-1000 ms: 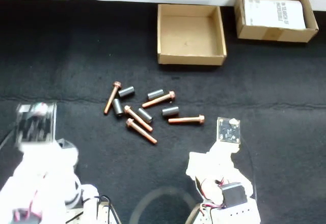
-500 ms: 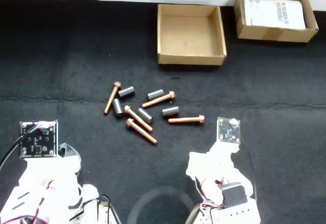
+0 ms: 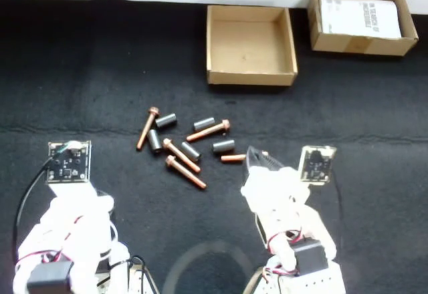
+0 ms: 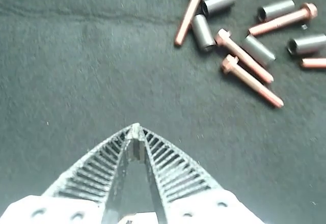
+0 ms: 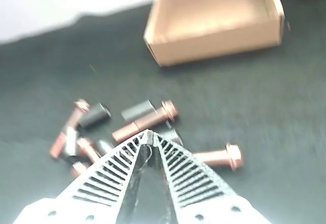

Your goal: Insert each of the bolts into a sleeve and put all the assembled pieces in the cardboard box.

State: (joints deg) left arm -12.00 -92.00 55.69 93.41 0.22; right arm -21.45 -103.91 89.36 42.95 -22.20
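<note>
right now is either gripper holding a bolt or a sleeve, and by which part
Nothing is held. The left gripper and right gripper are both shut and empty; the bolts and sleeves lie loose on the table.

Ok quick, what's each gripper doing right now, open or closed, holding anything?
Left gripper: closed, holding nothing.
Right gripper: closed, holding nothing.

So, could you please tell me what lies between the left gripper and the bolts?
Just bare black mat. In the left wrist view, nothing sits on the stretch from the left gripper to the bolts.
</note>
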